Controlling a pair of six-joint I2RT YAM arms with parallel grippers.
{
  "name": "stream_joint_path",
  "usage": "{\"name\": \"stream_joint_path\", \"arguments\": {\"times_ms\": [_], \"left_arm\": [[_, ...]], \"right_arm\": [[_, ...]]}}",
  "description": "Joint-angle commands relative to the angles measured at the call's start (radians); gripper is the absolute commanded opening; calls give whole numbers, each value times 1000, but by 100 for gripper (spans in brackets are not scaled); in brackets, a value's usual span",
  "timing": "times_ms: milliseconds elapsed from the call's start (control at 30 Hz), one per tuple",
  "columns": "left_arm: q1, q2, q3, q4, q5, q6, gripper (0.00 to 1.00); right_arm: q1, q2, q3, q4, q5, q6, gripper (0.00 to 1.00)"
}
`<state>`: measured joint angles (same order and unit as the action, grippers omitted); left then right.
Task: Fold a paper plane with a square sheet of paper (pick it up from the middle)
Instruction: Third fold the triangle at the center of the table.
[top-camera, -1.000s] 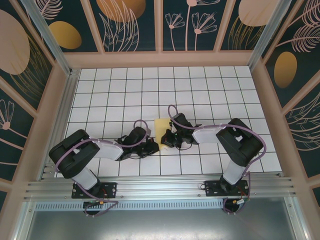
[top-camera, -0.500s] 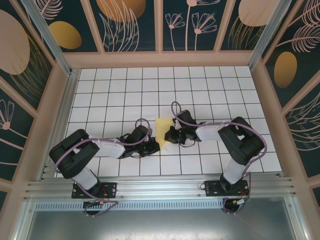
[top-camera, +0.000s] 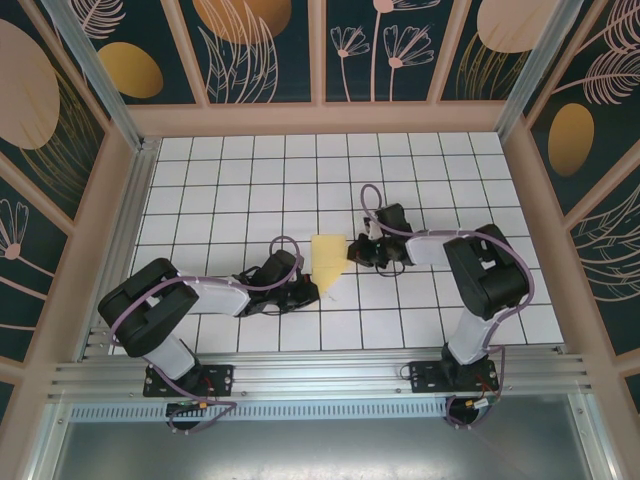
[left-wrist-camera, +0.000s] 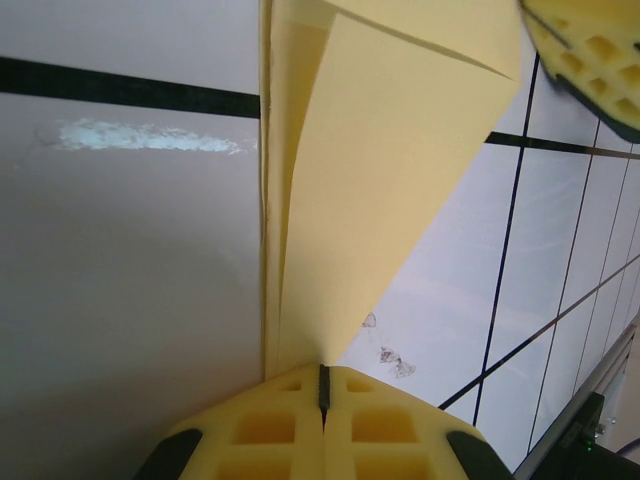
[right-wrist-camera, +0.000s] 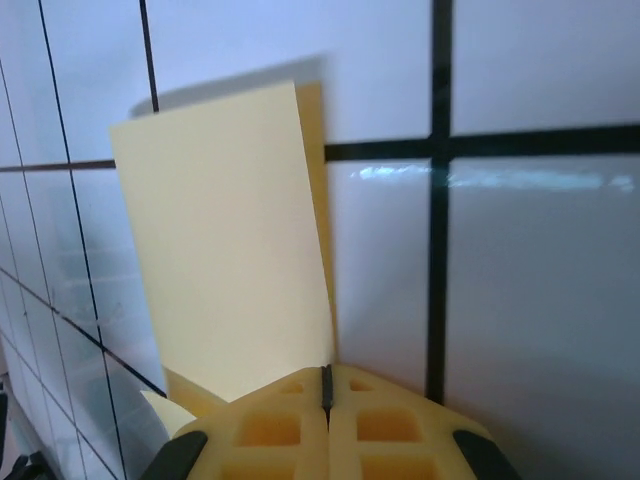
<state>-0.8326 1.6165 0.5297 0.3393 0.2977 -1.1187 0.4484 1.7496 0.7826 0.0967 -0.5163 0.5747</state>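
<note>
The square sheet of paper (top-camera: 327, 256) is pale yellow and folded into a narrow wedge, wide at its far end and pointed at its near end. It lies between both grippers on the middle of the tiled table. My left gripper (top-camera: 308, 292) is shut on the pointed near tip (left-wrist-camera: 322, 372). From there the folded layers of the paper (left-wrist-camera: 370, 180) fan out. My right gripper (top-camera: 352, 253) is shut on the paper's right edge (right-wrist-camera: 325, 372), and a flat panel of the paper (right-wrist-camera: 225, 250) lies ahead of its jaws. The right gripper's yellow fingers (left-wrist-camera: 585, 45) show in the corner of the left wrist view.
The table (top-camera: 250, 180) is white tiles with a black grid. Wooden walls (top-camera: 320, 118) with patterned panels fence it on three sides. A metal rail (top-camera: 320, 375) runs along the near edge and carries both arm bases.
My right gripper has moved right and away from me, sliding along the paper. The paper now shows more between the grippers. The left gripper has barely moved.
</note>
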Motion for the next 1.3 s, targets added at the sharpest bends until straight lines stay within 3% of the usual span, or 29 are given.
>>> {"name": "stream_joint_path", "arguments": {"times_ms": [0, 233, 467, 867, 1000, 1133, 1267], "left_arm": [[-3, 23, -30, -152, -41, 23, 0], [-3, 28, -27, -148, -47, 21, 0], [-3, 25, -29, -152, -47, 23, 0], [-2, 8, -44, -170, -49, 39, 0], [-2, -7, -25, -186, -49, 58, 0], [-3, -78, 28, -231, -63, 97, 11], [-2, -179, 72, -243, -124, 114, 32]], "right_arm": [[35, -101, -16, -11, 11, -28, 4], [212, -109, -98, 16, 34, 89, 3], [228, -23, -70, -14, 25, 76, 2], [-17, -9, -24, -97, 70, 0, 2], [-55, -57, 6, -125, 98, 1, 3], [-56, -212, -28, -138, 138, 21, 12], [-53, -375, -130, -121, 155, 64, 37]]}}
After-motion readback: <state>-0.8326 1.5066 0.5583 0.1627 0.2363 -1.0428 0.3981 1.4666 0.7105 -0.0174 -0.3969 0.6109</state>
